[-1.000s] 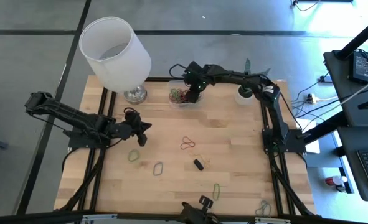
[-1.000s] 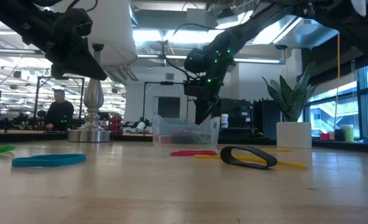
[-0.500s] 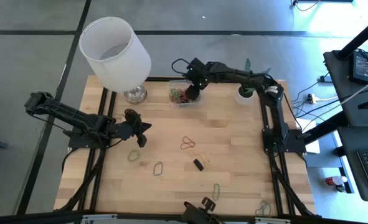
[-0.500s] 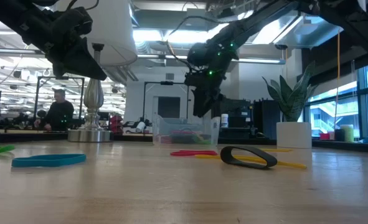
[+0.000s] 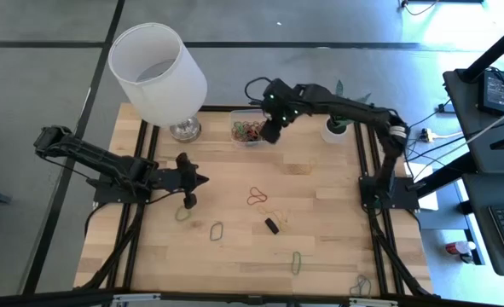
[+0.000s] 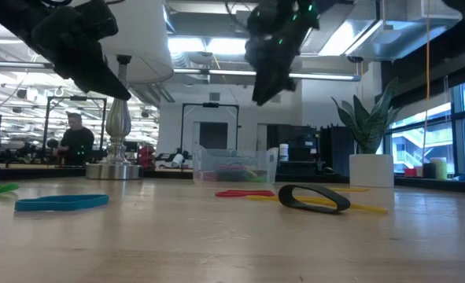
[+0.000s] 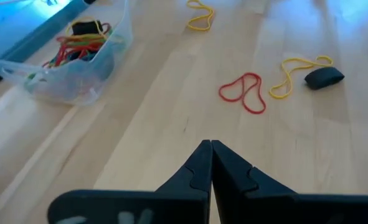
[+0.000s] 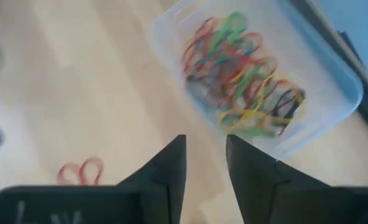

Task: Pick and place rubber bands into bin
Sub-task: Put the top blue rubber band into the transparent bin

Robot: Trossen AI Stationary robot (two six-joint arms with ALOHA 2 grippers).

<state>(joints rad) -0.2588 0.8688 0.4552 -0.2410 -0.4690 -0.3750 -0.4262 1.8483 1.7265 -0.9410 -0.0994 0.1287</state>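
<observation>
The clear bin (image 5: 249,132) (image 6: 234,165) (image 8: 258,81) (image 7: 71,62) stands near the table's far edge, with several coloured rubber bands in it. Loose bands lie flat on the wood: red (image 5: 256,198) (image 7: 243,99), yellow (image 5: 273,211), black (image 5: 271,225) (image 6: 313,196), green (image 5: 183,213), blue (image 5: 217,230) (image 6: 61,202) and another green (image 5: 296,262). My right gripper (image 5: 270,132) (image 8: 205,146) hangs open, high above the bin's right part. My left gripper (image 5: 192,181) (image 7: 210,149) is shut, above bare wood left of the red band.
A lamp with a big white shade (image 5: 156,72) and a metal base (image 5: 184,130) stands left of the bin. A white plant pot (image 5: 335,128) (image 6: 371,169) stands to the bin's right. A person (image 6: 76,141) sits in the room behind.
My right gripper has risen from the bin's rim level to well above it, drifting slightly toward the table's right. My left gripper has turned a little at the wrist over the same spot. The bands and the bin have stayed put.
</observation>
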